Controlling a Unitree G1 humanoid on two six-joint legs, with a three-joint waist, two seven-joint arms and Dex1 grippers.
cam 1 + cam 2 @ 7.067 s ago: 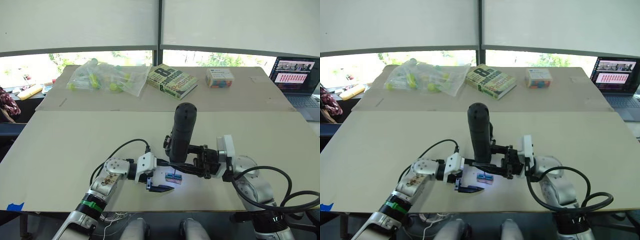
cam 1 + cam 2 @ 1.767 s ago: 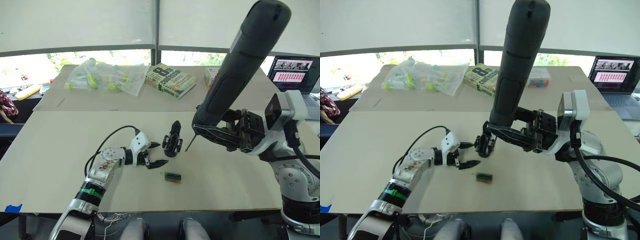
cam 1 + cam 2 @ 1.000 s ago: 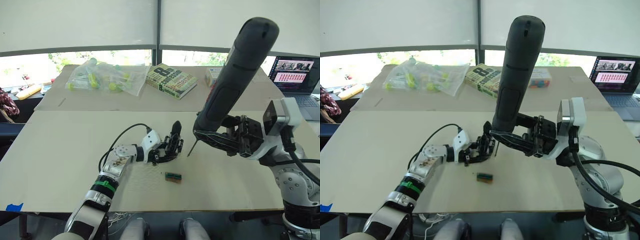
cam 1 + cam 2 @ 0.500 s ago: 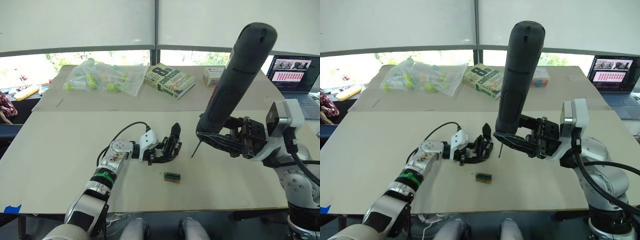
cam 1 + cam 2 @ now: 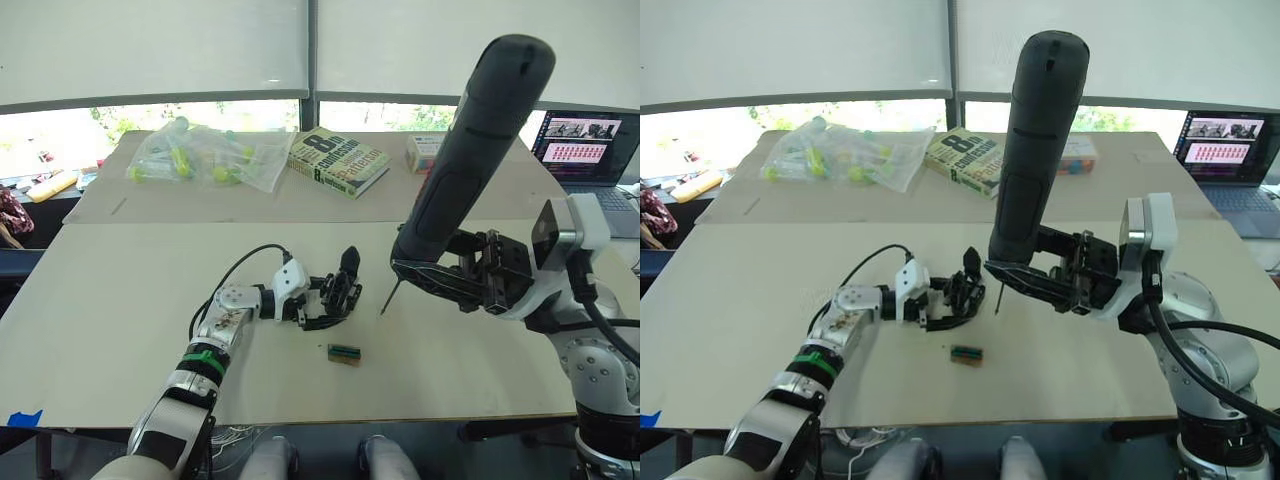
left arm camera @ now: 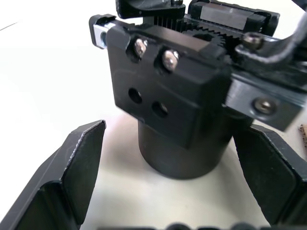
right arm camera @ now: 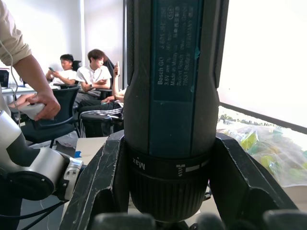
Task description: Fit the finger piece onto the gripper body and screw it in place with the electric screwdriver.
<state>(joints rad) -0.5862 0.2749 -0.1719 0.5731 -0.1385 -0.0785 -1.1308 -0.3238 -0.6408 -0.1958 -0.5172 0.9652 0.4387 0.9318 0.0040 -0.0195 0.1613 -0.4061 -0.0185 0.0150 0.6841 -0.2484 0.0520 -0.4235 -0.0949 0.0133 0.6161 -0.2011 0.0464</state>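
On the table (image 5: pixel 120 300), right end effector (image 5: pixel 440 272) grips electric screwdriver (image 5: pixel 470 150).

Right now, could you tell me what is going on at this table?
The robot is assembling a small gripper. Its left claw is open around the gripper body, which stands on the table, one finger on each side of the round base. The right claw holds the screwdriver upright, its bit hanging in the air just beside the body. A small green-and-black block lies nearby.
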